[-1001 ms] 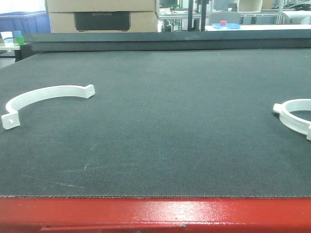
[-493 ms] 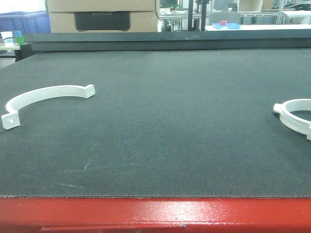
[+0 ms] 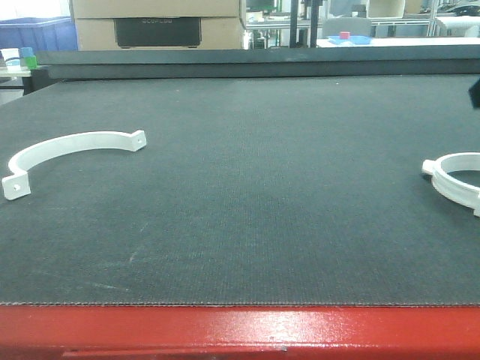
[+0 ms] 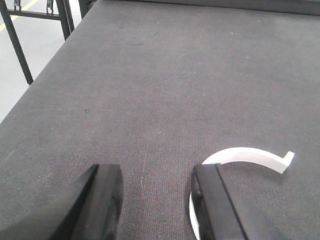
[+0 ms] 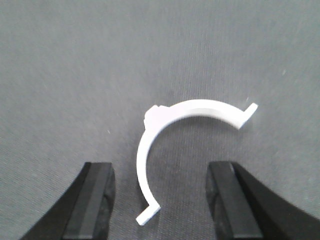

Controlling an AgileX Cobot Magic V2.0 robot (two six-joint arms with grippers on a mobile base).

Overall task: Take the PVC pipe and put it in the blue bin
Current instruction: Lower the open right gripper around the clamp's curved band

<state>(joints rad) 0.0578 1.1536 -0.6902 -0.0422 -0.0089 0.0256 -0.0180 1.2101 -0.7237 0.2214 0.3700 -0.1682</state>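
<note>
Two white curved PVC pipe pieces lie on the dark mat. One is at the left point(image 3: 75, 144), the other at the right edge point(image 3: 454, 180). In the left wrist view my left gripper point(image 4: 156, 172) is open above bare mat, and the left piece point(image 4: 247, 156) runs partly under its right finger. My right gripper point(image 5: 160, 170) hangs open over the right piece point(image 5: 185, 112), whose lower end lies between the fingers without touching them. A blue bin point(image 3: 34, 34) stands beyond the table's far left corner.
The red table edge point(image 3: 240, 330) runs along the front. Cardboard boxes point(image 3: 157, 22) stand behind the table. A dark part of the right arm point(image 3: 475, 91) shows at the right edge. Beyond the mat's left side there is floor and a metal frame point(image 4: 15, 40).
A dark part of the right arm has come into the front view at the right edge. Both white pieces lie where they were.
</note>
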